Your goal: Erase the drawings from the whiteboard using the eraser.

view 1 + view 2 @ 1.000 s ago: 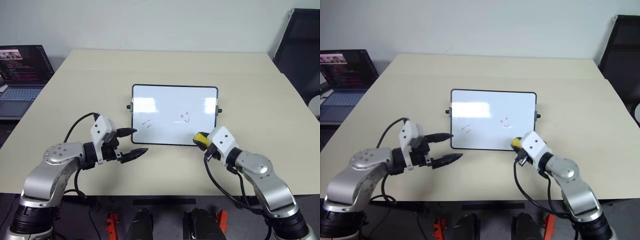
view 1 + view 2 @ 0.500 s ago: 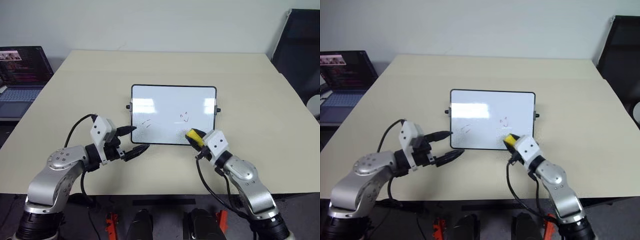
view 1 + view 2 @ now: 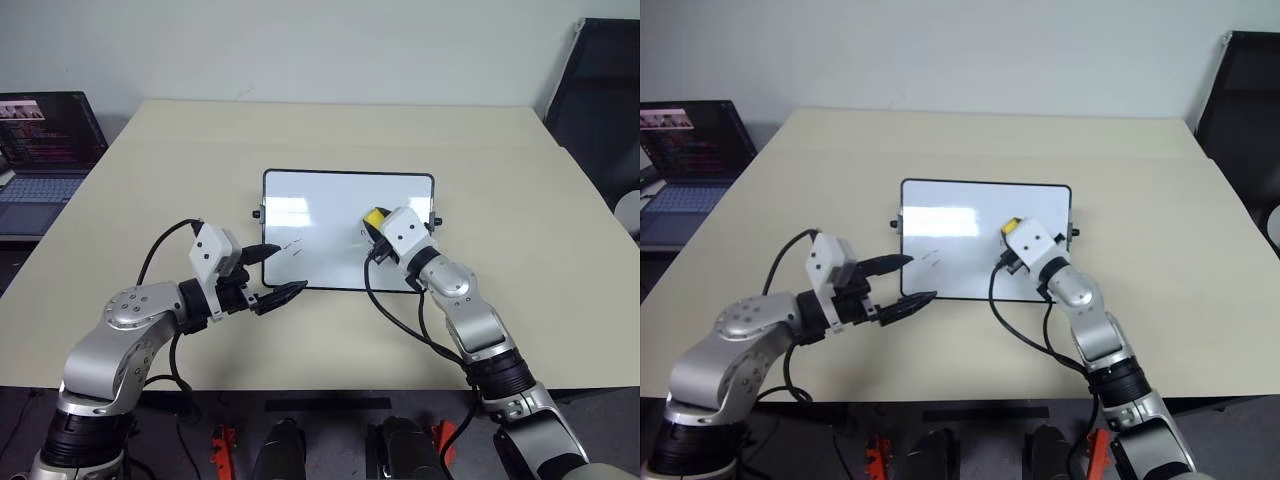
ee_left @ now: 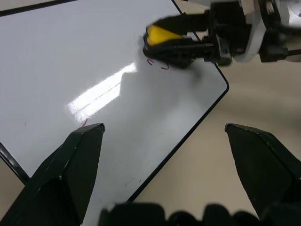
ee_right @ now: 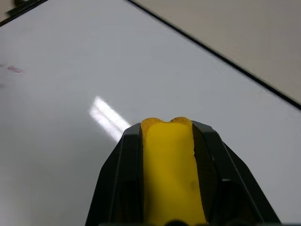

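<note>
The worktop (image 3: 520, 200) spreads across the frame, and the whiteboard (image 3: 320, 205) lies flat at its centre, long axis running left to right. My right arm reaches diagonally up from the lower right over the board's right half, my right tool (image 3: 374, 222) clenched on the yellow eraser (image 3: 375, 216). The reddish drawings (image 4: 157, 65) sit directly under the eraser's tip; the dark dashes (image 3: 292, 246) lie left of it, along the board's long axis. My left tool (image 3: 270, 272), released with its fingers spread, hovers at the board's lower-left corner, level.
</note>
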Controlling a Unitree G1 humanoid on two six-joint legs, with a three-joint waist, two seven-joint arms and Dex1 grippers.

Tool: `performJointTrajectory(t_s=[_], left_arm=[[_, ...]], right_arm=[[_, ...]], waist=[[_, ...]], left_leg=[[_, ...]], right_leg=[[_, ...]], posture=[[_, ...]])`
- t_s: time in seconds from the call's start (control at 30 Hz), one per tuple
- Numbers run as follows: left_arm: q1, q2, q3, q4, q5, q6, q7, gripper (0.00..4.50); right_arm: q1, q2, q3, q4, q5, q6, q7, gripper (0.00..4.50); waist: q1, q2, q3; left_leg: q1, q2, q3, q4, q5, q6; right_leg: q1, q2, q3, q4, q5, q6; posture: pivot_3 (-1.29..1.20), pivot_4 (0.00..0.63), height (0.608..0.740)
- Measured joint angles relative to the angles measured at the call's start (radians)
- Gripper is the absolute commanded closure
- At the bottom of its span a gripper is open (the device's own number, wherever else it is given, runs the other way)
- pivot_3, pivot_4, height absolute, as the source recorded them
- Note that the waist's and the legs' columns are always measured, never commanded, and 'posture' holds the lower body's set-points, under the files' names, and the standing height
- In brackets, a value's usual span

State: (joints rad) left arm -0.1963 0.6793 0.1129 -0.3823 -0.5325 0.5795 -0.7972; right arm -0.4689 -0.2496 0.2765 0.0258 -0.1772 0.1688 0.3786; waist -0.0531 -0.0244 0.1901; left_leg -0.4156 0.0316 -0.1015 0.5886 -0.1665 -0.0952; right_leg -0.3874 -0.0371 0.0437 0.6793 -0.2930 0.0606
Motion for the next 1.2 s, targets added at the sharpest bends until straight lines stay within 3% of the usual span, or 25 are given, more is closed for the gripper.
performJointTrajectory(t_s=[0.17, 0.47, 0.8, 1.2], left_arm=[[-0.007, 0.0, -0.001, -0.01, -0.004, 0.013, 0.001, 0.0], [-0.011, 0.0, -0.001, -0.011, -0.004, 0.023, 0.0, 0.0], [-0.01, 0.0, -0.001, -0.012, -0.004, 0.024, -0.002, 0.0], [0.016, 0.0, -0.008, -0.012, -0.003, 0.005, -0.024, 0.0]], right_arm=[[0.023, -0.018, 0.041, -0.014, -0.021, 0.008, 0.039, 3.41], [-0.039, 0.022, 0.025, 0.041, -0.08, 0.014, -0.082, 3.42], [0.033, -0.017, 0.016, -0.103, -0.024, 0.23, 0.074, 3.43], [-0.086, 0.027, 0.016, 0.068, -0.044, 0.104, -0.074, 3.43]], waist=[[-0.002, 0.0, 0.0], [0.0, 0.0, 0.0], [0.01, -0.005, -0.005], [0.003, -0.005, -0.004]], left_leg=[[0.0, 0.0, 0.0, 0.003, 0.001, 0.001], [0.0, 0.0, 0.0, 0.003, 0.003, 0.004], [0.002, 0.0, 0.0, 0.003, 0.003, 0.004], [0.001, 0.0, 0.0, 0.003, 0.004, 0.005]], right_leg=[[0.0, 0.0, 0.001, 0.0, 0.0, -0.005], [0.0, 0.0, 0.001, 0.0, 0.003, -0.006], [0.001, 0.0, 0.001, 0.0, 0.003, -0.006], [-0.002, -0.001, 0.001, -0.002, 0.004, -0.007]], posture=[[0.0, 0.15, 0.74], [0.0, 0.15, 0.74], [0.0, 0.15, 0.74], [0.0, 0.15, 0.74]])
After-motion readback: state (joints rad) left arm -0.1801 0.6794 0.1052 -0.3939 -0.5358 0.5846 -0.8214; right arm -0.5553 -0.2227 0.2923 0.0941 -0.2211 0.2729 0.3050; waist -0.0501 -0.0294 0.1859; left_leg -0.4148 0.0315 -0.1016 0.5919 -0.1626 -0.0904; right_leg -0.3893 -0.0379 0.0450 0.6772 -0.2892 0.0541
